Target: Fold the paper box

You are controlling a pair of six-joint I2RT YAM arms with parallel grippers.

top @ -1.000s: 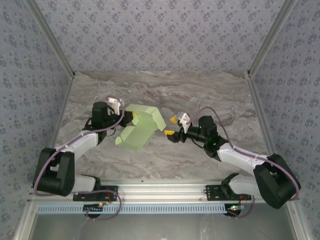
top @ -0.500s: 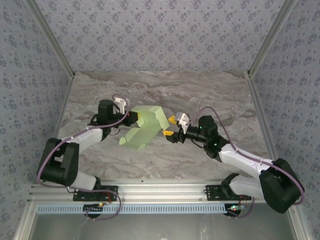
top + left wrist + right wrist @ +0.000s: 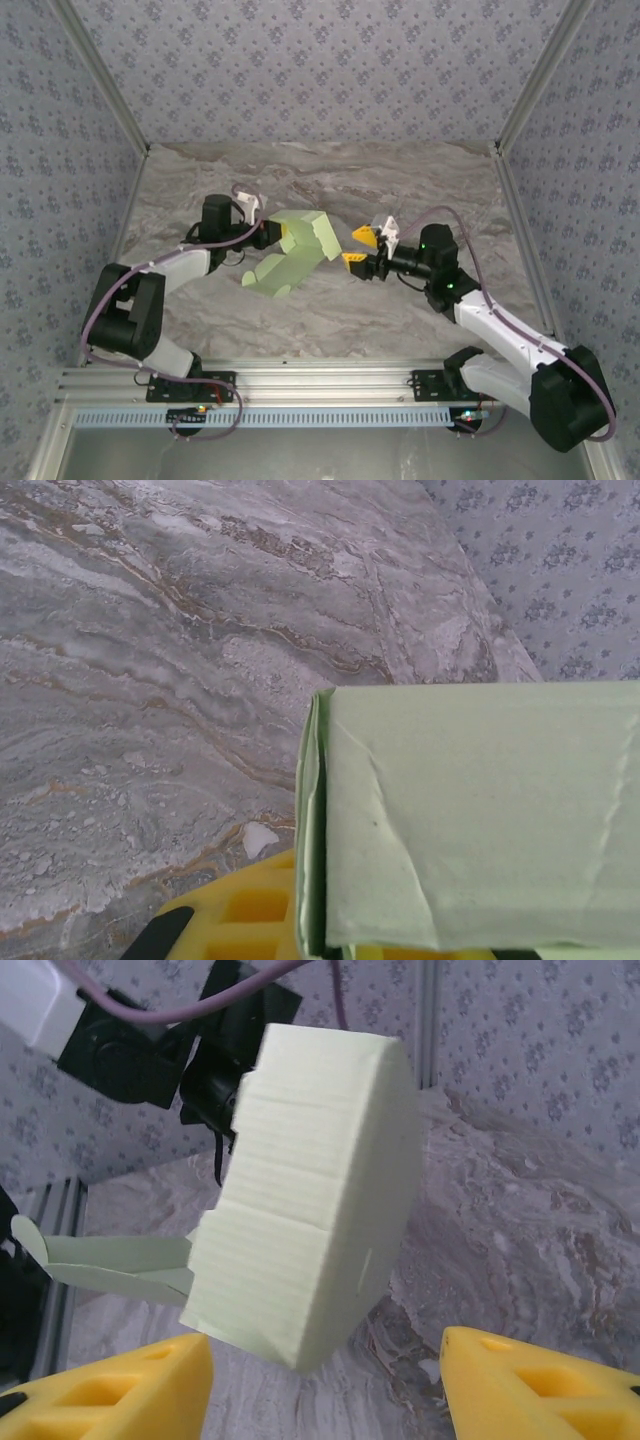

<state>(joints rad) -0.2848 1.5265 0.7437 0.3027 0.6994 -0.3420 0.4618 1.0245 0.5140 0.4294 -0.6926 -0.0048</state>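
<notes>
Pale-green paper box [image 3: 298,248], one, pinched in left end effector [image 3: 270,237].

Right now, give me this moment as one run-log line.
left gripper: shut on paper box | right gripper: open, facing paper box, not touching | paper box: partly folded, one flap sticking out

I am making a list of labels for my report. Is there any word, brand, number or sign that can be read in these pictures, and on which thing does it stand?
None can be read.
The pale green paper box is plain card with crease lines only.
The right tool, with yellow fingers, carries no mark.
The grey wall covering has a flower pattern, not letters.
</notes>
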